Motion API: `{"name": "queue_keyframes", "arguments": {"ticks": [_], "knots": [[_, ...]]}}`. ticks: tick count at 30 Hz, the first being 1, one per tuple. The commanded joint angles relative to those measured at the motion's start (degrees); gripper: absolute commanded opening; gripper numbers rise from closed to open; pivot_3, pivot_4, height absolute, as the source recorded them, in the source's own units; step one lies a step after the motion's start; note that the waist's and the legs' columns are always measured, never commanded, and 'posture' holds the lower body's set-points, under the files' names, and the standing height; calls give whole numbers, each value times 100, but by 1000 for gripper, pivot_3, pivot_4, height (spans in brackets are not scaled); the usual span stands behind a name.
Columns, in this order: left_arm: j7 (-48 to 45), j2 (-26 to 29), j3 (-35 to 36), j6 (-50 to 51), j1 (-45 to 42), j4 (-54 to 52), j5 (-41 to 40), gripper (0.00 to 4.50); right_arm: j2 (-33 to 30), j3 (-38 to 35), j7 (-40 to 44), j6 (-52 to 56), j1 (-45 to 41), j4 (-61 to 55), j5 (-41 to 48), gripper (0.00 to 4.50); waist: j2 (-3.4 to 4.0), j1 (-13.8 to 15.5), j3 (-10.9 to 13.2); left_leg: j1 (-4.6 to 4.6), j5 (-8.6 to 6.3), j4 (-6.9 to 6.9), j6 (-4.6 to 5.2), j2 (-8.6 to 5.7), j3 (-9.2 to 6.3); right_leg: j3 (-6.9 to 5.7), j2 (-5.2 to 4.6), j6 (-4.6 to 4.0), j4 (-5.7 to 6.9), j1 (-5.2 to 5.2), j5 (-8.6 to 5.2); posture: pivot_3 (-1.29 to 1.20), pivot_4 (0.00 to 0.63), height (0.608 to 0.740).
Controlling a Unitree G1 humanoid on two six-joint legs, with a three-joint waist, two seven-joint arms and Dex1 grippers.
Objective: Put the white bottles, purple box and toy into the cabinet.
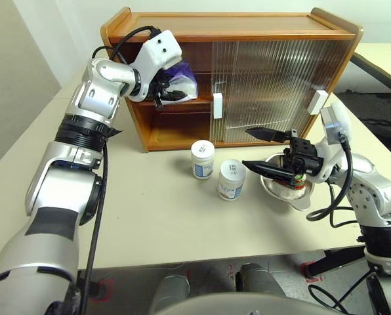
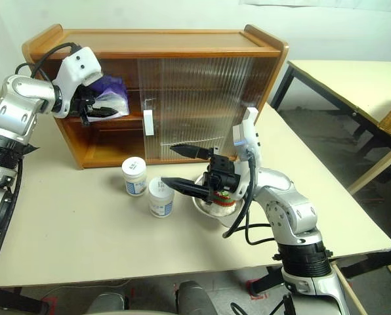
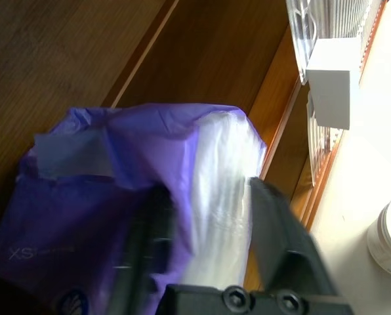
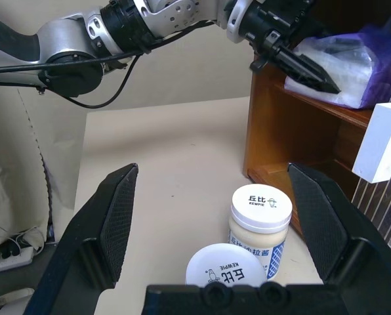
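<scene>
A: Checking the cabinet (image 1: 182, 29) first. Purple box (image 1: 182, 80) lying on its upper shelf, at the open left end, beside the ribbed sliding door (image 1: 274, 85).

B: Left gripper (image 1: 173, 96) reaching into that same opening, fingers (image 3: 149, 230) standing either side of the purple box, slightly parted; hard to say whether pressing on the wrapper or just clear of it.

A: White bottles (image 1: 203, 159) standing upright on the table (image 1: 182, 223) just in front of the cabinet's lower shelf, near each other, lids on.

B: Right gripper (image 1: 266, 151) hovering in front of the cabinet's closed door, fingers spread wide, holding nothing. Steel bowl (image 1: 294, 193) sitting under it, with the toy (image 1: 288, 189) inside, partly hidden.
</scene>
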Motion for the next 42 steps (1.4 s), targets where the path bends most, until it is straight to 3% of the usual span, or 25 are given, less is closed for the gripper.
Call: {"name": "queue_keyframes", "arguments": {"ticks": [1,4,15,21,27,33,35,42], "knots": [[25,-71,3,-96,-45,130,61,3371,-46,-30,-1,-13,26,-76,-11,4500,0,0,0,-1,0,0,0,0,0,0,0,-2,0,0,1,-144,0,740],[112,-106,77,-192,-60,83,15,4483,-41,-18,0,-11,9,-64,-16,4500,0,3,0,-3,-1,-1,1,0,0,0,0,-12,0,0,7,-142,0,740],[796,-368,850,-520,151,-828,-559,4483,-64,7,52,3,-9,15,-34,4500,-9,10,6,-43,0,-1,-1,-2,0,0,0,-9,-27,-14,16,-126,0,740],[836,-330,1140,353,712,-2055,-1054,4483,-73,14,81,16,-42,62,-41,4500,-9,25,6,-57,15,0,-28,-2,0,1,0,-2,-59,-12,25,-122,0,740],[1162,-331,1602,1985,1873,-3977,-1954,4483,-113,6,107,43,-34,75,-24,4500,-7,69,4,-55,22,1,-45,-2,1,0,0,-2,-59,-6,30,-107,0,740],[2144,-754,1870,2329,2704,-4698,-2086,4483,-129,19,150,59,-71,120,-19,4500,-9,119,5,-35,4,15,-5,-2,1,1,0,5,-58,16,44,-94,0,740],[2570,-1182,2025,2513,2822,-4795,-2296,4483,-137,30,180,47,-84,156,-33,4500,-13,130,7,-20,8,17,0,-2,1,1,0,3,-58,29,52,-94,0,740],[3482,-1981,1821,2319,3257,-4895,-2159,2086,-136,34,220,20,-77,200,-63,4500,-40,85,25,63,6,10,15,-3,1,2,0,52,-59,97,26,-99,0,740]]}}
